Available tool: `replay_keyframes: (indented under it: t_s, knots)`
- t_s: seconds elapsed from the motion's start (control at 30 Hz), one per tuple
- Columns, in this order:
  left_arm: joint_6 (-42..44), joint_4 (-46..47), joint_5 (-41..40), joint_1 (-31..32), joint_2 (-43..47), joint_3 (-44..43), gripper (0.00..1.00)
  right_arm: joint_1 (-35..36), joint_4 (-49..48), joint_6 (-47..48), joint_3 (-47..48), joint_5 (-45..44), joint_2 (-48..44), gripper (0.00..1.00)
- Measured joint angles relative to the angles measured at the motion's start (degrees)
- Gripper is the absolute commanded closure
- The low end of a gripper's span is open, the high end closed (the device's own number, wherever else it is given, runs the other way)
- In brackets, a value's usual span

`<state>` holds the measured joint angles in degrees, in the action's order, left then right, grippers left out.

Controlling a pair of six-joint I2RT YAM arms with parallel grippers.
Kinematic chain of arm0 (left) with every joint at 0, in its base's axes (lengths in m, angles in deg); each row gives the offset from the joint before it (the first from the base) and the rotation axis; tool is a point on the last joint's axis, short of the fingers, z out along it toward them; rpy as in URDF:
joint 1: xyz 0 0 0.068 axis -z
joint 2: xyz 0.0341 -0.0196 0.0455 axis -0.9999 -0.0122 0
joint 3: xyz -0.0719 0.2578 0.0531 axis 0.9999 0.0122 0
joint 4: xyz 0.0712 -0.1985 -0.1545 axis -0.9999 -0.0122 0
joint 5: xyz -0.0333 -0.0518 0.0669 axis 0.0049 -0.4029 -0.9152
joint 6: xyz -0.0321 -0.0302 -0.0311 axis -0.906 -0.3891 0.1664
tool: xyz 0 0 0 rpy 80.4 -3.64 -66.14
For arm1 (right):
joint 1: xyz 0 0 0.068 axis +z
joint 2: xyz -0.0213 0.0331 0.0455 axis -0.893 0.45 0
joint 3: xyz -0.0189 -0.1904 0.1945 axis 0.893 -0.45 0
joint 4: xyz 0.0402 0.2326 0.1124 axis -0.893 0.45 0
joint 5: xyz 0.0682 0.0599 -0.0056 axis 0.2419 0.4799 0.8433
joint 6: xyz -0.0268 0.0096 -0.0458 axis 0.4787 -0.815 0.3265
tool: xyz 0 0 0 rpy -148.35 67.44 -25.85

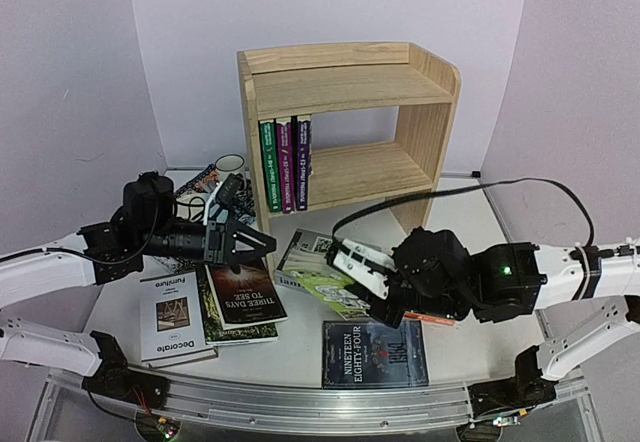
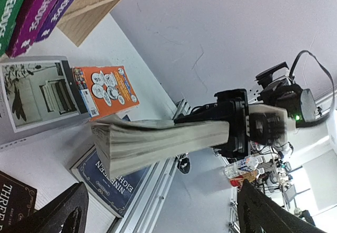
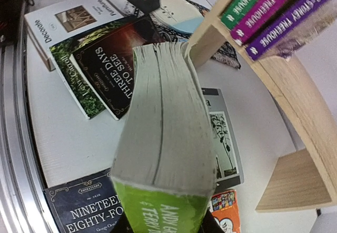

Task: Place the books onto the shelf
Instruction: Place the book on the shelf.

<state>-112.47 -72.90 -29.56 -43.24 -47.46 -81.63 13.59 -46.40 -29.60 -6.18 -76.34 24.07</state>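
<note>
Pine shelf (image 1: 350, 87), 3 books (image 1: 285, 162) upright, right gripper (image 1: 385, 305) clamping 1 green book (image 3: 163, 138), left gripper (image 1: 252, 218) spread, empty

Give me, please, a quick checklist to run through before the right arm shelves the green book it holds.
1. Hold of right gripper on green book: ok, shut on it.
2. The left gripper open and empty: ok.
3. Free room on lower shelf right of the three standing books: ok.
4. Book upright for shelving: not ok, held nearly flat.
5. Left gripper clear of the path: ok.
</note>
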Motion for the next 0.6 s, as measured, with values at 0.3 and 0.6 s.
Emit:
replay_keyframes:
  t_s: [0.3, 0.6]
  knots:
    - [9.25, -1.19, -2.70, 0.00, 5.62, -0.36, 0.00, -6.38, 3.25, -18.94, 9.80, 5.43, 0.81, 1.00]
    - [11.92, -1.50, -3.87, 0.00, 7.63, -0.34, 0.01, -6.48, 4.36, -23.95, 10.46, -1.46, 0.39, 1.00]
